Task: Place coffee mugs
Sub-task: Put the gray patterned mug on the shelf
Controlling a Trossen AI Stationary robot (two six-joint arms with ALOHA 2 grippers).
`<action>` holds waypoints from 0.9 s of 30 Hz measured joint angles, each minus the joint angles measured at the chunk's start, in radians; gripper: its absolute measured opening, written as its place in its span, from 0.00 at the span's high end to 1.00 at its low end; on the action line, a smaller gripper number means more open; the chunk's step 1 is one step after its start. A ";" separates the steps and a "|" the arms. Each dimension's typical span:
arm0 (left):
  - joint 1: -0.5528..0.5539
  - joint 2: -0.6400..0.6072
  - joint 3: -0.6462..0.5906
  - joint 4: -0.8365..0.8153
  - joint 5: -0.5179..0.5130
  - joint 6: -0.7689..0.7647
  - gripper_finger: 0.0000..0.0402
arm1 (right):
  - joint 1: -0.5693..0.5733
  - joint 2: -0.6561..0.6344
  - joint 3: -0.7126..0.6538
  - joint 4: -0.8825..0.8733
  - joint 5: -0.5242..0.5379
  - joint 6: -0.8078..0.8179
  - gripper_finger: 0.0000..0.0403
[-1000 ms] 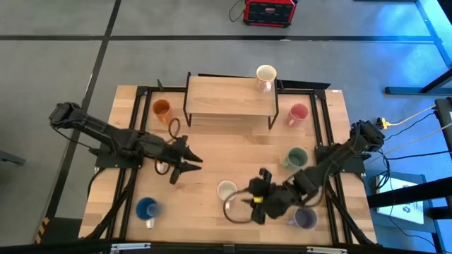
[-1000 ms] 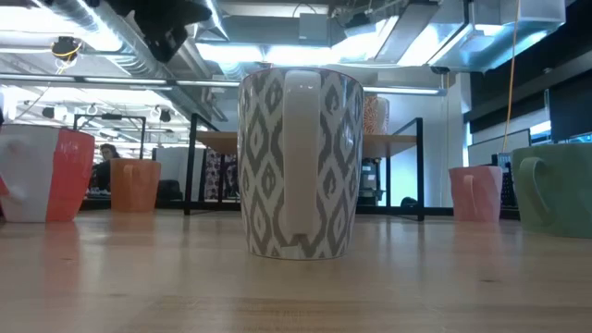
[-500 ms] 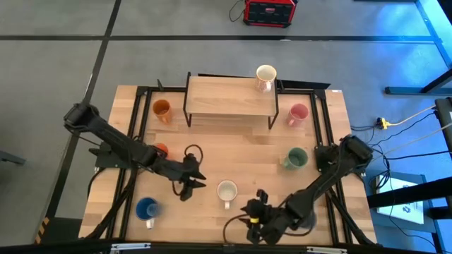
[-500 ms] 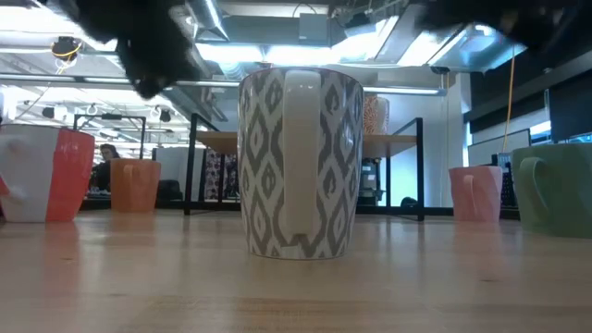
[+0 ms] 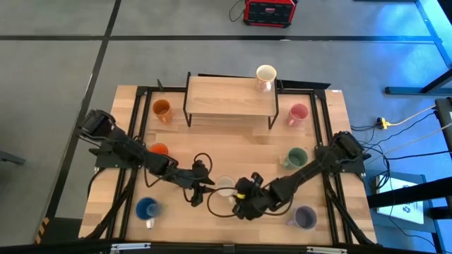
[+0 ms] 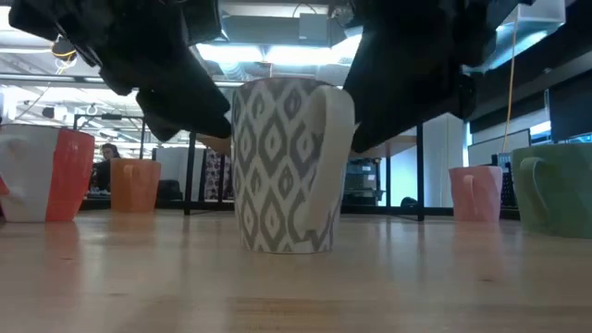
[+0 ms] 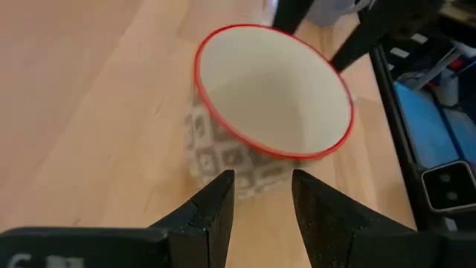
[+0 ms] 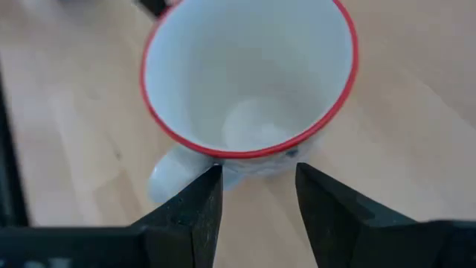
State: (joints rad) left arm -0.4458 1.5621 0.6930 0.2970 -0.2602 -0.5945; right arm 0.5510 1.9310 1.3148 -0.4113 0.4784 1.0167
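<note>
White patterned mug [image 5: 225, 186] sits between left gripper [image 5: 200, 192] and right gripper [image 5: 241, 201]

My left gripper [image 5: 200, 192] and right gripper [image 5: 240, 200] crowded the grey-patterned, red-rimmed white mug [image 5: 225, 187] from both sides near the front middle of the wooden table [image 5: 233, 152], so no passage remained there. The blue mug [image 5: 146, 208] blocked the front left, the lavender mug [image 5: 305, 217] the front right. The green mug [image 5: 295, 158] and red-orange mug [image 5: 159, 149] stood at either side. Bare wood lay open between them, before the black-framed wooden shelf [image 5: 229, 96].
</note>
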 joint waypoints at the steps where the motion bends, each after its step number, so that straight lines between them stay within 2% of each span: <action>1: 0.000 0.006 0.000 0.008 0.003 0.001 0.67 | -0.009 0.000 0.000 -0.008 0.002 0.000 0.60; 6: 0.000 0.006 0.000 0.000 0.006 0.008 0.67 | -0.048 -0.004 0.000 -0.038 -0.017 -0.033 0.60; 9: 0.000 0.002 0.000 0.011 0.015 0.014 0.67 | -0.063 -0.024 0.000 -0.118 -0.037 -0.034 0.60; 13: 0.000 0.001 0.000 0.014 0.020 0.014 0.67 | -0.046 -0.078 0.025 -0.219 -0.136 -0.026 0.60; 15: 0.000 0.001 0.000 0.013 0.020 0.014 0.67 | -0.012 -0.097 0.037 -0.211 -0.173 -0.026 0.60; 17: 0.000 0.001 0.000 0.013 0.020 0.014 0.67 | 0.028 -0.099 0.038 -0.173 -0.142 -0.029 0.60; 23: 0.000 0.001 0.000 0.012 0.028 0.013 0.67 | 0.118 -0.064 0.036 -0.157 0.156 -0.021 0.56; 25: 0.000 0.001 0.000 0.008 0.041 0.013 0.67 | 0.126 -0.046 0.036 -0.125 0.203 0.003 0.52; 27: 0.000 0.001 0.000 0.004 0.044 0.013 0.67 | 0.124 -0.024 0.037 -0.103 0.206 0.026 0.47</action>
State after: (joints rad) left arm -0.4454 1.5631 0.6930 0.3009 -0.2163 -0.5818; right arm 0.6750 1.9074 1.3521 -0.5144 0.6846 1.0425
